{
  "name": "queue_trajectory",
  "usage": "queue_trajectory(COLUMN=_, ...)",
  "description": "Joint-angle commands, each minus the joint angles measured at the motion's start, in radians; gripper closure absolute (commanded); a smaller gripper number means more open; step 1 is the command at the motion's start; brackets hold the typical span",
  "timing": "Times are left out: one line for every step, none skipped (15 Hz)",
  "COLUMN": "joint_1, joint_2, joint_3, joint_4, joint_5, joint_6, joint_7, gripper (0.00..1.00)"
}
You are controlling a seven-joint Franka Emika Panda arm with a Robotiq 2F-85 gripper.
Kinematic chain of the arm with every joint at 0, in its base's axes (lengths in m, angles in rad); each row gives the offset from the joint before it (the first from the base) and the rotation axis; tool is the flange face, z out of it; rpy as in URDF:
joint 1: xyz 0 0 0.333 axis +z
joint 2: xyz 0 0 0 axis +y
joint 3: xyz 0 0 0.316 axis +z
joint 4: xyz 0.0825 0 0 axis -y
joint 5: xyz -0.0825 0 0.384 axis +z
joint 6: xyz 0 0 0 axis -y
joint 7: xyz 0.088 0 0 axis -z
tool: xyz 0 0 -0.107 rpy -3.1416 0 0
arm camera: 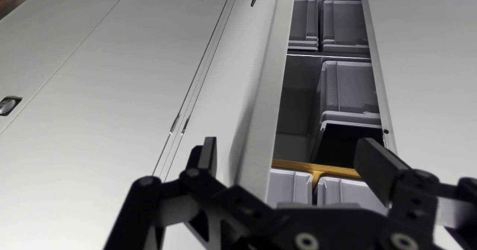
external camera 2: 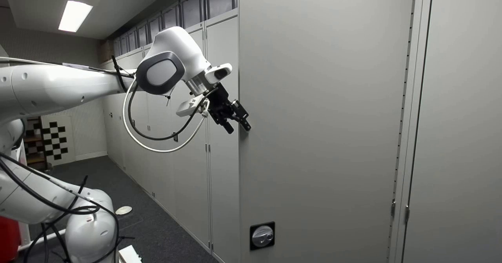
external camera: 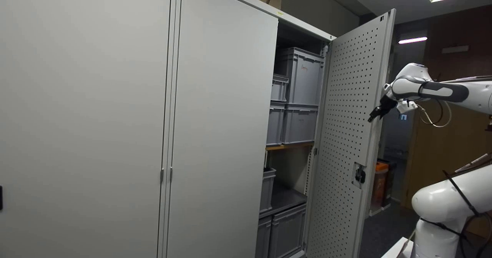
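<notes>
My black gripper [arm camera: 287, 144] is open in the wrist view, its two fingers wide apart and holding nothing. The free edge of an open grey cabinet door [arm camera: 274, 75] runs up between them in that picture. In an exterior view the gripper [external camera: 376, 118] is near the upper part of the door's perforated inner face [external camera: 346, 108]. One fingertip overlaps the border of the plain outer face [external camera 2: 325, 118] in an exterior view; whether it touches cannot be told. A round silver handle [external camera 2: 262, 236] sits lower on that face, and a black latch [external camera: 360, 174] on the inside.
Grey plastic bins [external camera: 305, 77] are stacked on shelves inside the cabinet, above and below a yellowish shelf edge [external camera: 288, 147]. Closed grey doors [external camera: 223, 115] flank the opening. An orange-topped container [external camera: 380, 167] stands beyond the door. A pale disc [external camera 2: 124, 210] lies on the dark floor.
</notes>
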Motion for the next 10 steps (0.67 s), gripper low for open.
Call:
queue_trajectory(joint_1=0.059, joint_2=0.111, joint_3=-0.001, joint_4=0.072, joint_5=0.035, joint_6=0.099, joint_7=-0.014, gripper=0.0)
queue_trajectory(joint_1=0.064, joint_2=0.112, joint_3=0.002, joint_4=0.073, joint_5=0.041, joint_6=0.1, joint_7=-0.015, gripper=0.0)
queue_trajectory(joint_1=0.07, joint_2=0.113, joint_3=0.005, joint_4=0.074, joint_5=0.046, joint_6=0.099, joint_7=-0.017, gripper=0.0)
queue_trajectory(joint_1=0.076, joint_2=0.114, joint_3=0.008, joint_4=0.074, joint_5=0.05, joint_6=0.1, joint_7=-0.019, gripper=0.0)
queue_trajectory(joint_1=0.083, joint_2=0.115, joint_3=0.011, joint_4=0.075, joint_5=0.054, joint_6=0.099, joint_7=-0.021, gripper=0.0)
queue_trajectory(joint_1=0.09, joint_2=0.116, joint_3=0.013, joint_4=0.076, joint_5=0.058, joint_6=0.099, joint_7=-0.023, gripper=0.0)
queue_trajectory(joint_1=0.097, joint_2=0.118, joint_3=0.014, joint_4=0.078, joint_5=0.059, joint_6=0.099, joint_7=-0.025, gripper=0.0)
queue_trajectory(joint_1=0.103, joint_2=0.12, joint_3=0.016, joint_4=0.08, joint_5=0.059, joint_6=0.098, joint_7=-0.026, gripper=0.0)
queue_trajectory(joint_1=0.11, joint_2=0.122, joint_3=0.017, joint_4=0.082, joint_5=0.06, joint_6=0.099, joint_7=-0.027, gripper=0.0)
queue_trajectory(joint_1=0.114, joint_2=0.126, joint_3=0.019, joint_4=0.087, joint_5=0.061, joint_6=0.097, joint_7=-0.028, gripper=0.0)
